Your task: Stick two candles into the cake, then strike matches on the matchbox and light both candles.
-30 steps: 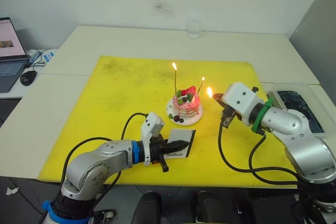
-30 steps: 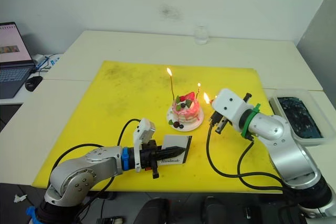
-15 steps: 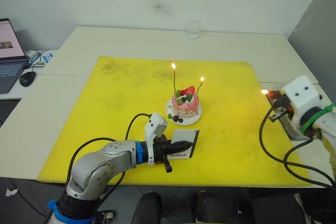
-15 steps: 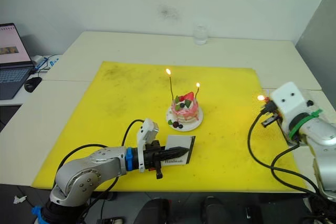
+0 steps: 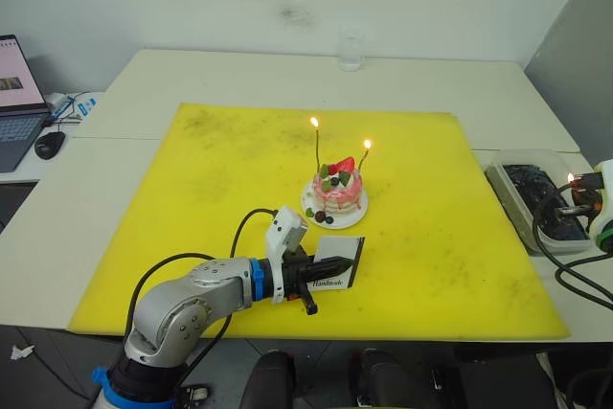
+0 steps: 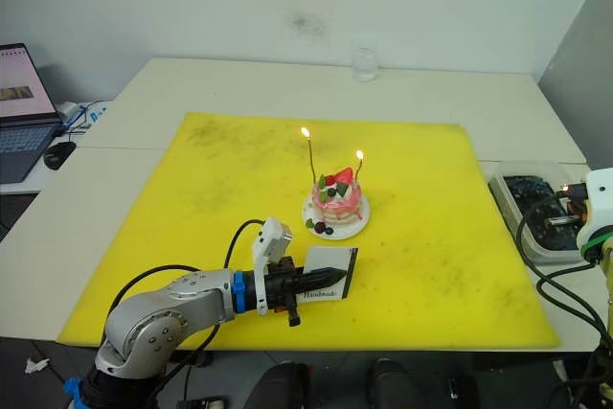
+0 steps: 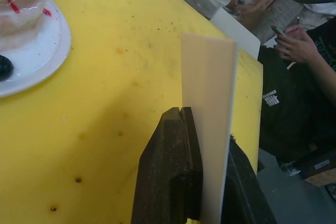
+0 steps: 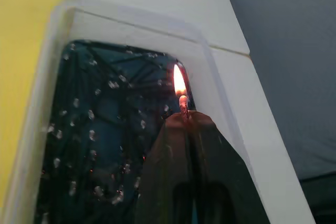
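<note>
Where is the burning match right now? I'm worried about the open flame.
The burning match is pinched in the right hand, at the robot's far right, held over the clear tray of dark water beside the yellow mat.

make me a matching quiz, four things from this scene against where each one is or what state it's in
Things:
1. matchbox
2. burning match
3. candles
4. clear glass

Places or states:
A. lit, standing in the cake
B. clamped in the left tool
C. held by the right tool over the clear bin
D. on the white table's far edge

Pairs: 1-B, 2-C, 3-A, 4-D
</note>
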Robot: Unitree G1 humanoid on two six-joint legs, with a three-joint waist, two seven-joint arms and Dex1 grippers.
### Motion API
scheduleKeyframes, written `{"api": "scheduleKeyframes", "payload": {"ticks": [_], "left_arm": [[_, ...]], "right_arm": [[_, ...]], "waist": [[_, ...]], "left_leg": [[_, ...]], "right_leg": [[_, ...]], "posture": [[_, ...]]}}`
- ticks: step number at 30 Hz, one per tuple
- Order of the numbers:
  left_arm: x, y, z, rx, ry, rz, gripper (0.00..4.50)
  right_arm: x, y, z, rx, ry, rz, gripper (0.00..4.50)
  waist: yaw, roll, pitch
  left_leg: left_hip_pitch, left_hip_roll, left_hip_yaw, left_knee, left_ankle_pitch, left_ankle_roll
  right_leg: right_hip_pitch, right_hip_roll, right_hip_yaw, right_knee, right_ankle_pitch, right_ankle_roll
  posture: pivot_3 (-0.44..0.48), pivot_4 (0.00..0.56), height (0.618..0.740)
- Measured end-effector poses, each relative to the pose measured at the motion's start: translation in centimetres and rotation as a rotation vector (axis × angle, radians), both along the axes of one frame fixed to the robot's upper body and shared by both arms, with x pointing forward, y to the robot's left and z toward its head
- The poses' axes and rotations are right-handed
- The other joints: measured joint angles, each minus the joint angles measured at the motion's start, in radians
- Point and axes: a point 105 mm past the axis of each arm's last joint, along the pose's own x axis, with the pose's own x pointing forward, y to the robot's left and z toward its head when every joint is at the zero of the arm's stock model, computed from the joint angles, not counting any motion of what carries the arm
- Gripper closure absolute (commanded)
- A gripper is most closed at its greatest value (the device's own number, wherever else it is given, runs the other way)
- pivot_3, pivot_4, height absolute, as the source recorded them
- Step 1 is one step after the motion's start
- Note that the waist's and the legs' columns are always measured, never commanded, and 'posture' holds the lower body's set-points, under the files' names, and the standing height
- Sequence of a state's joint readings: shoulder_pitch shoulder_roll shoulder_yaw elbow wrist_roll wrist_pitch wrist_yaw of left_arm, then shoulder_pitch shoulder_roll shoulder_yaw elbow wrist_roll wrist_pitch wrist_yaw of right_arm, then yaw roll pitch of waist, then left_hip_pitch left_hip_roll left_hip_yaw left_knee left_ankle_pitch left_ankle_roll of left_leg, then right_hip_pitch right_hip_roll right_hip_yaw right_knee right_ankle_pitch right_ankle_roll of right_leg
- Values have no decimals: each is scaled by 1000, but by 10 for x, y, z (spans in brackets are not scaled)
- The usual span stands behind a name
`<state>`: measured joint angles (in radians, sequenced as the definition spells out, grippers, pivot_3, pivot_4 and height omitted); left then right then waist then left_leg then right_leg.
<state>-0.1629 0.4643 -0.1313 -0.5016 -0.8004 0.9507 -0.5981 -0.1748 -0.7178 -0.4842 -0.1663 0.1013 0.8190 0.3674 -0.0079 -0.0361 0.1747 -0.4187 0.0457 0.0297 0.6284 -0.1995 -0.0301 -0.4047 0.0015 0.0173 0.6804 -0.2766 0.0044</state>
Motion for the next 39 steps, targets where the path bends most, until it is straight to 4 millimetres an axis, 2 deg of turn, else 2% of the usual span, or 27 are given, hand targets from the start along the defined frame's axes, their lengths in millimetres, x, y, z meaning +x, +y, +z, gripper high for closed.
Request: {"api": "scheduleKeyframes", "payload": {"ticks": [1,6,11,14,17,20,23,25,28,31,35,38,39], "left_arm": [[0,0,0,0,0,1,4500],[1,1,-1,6,-1,17,4500],[1,4,-1,10,1,29,4500],[1,7,-1,11,13,40,4500],[1,12,3,3,31,60,4500],[1,17,10,-8,61,78,4500],[-3,23,15,-12,141,71,4500],[-3,25,18,-25,203,68,4500],[0,23,17,-35,288,84,4500],[-1,18,12,-11,346,84,4500],[2,12,0,52,374,105,4500],[3,10,-9,101,376,117,4500],[4,10,-11,114,372,121,4217]], "right_arm": [[1,-2,-2,11,-1,-9,3797],[8,-2,-10,58,-30,-35,2008],[7,4,-6,56,-54,-13,176],[3,10,0,31,-77,13,78],[0,23,15,-7,-129,74,78],[-2,43,35,-47,-196,193,78],[-7,72,55,-88,-251,360,78],[-14,100,52,-53,-216,524,78],[-35,146,33,44,-64,799,78],[-60,178,20,118,81,1007,78],[-77,197,14,164,182,1138,78],[-79,201,9,177,210,1159,78],[-80,203,8,181,217,1164,26]], "waist": [[0,0,0],[0,0,0],[0,1,0],[0,1,0],[-1,1,0],[-1,1,0],[-1,1,0],[0,1,0],[2,1,0],[4,0,1],[6,0,1],[6,0,1],[6,0,1]], "left_leg": [[0,0,0,0,0,0],[0,0,0,0,0,0],[0,0,0,0,0,0],[0,1,0,0,0,0],[0,1,0,0,0,0],[0,1,0,0,0,0],[0,1,-1,0,0,0],[0,1,-1,0,0,0],[0,1,-1,0,0,0],[0,1,-1,1,0,0],[1,0,-1,1,0,0],[1,-1,-1,1,0,0],[1,-1,-1,1,0,0]], "right_leg": [[0,0,0,0,0,0],[0,0,0,0,0,0],[0,0,0,0,0,0],[0,0,0,0,0,0],[0,0,0,0,0,0],[0,0,0,0,0,0],[0,0,-1,0,0,0],[1,0,-1,0,0,0],[1,-2,-1,0,0,0],[1,-2,-1,0,0,1],[2,-2,-1,0,1,2],[2,-2,-1,0,1,2],[2,-1,-1,0,1,1]], "posture": [[0,150,740],[0,150,740],[0,150,740],[0,150,740],[0,150,740],[0,150,740],[0,150,740],[0,150,740],[0,150,740],[0,150,740],[0,150,740],[0,150,740],[0,150,740]]}}
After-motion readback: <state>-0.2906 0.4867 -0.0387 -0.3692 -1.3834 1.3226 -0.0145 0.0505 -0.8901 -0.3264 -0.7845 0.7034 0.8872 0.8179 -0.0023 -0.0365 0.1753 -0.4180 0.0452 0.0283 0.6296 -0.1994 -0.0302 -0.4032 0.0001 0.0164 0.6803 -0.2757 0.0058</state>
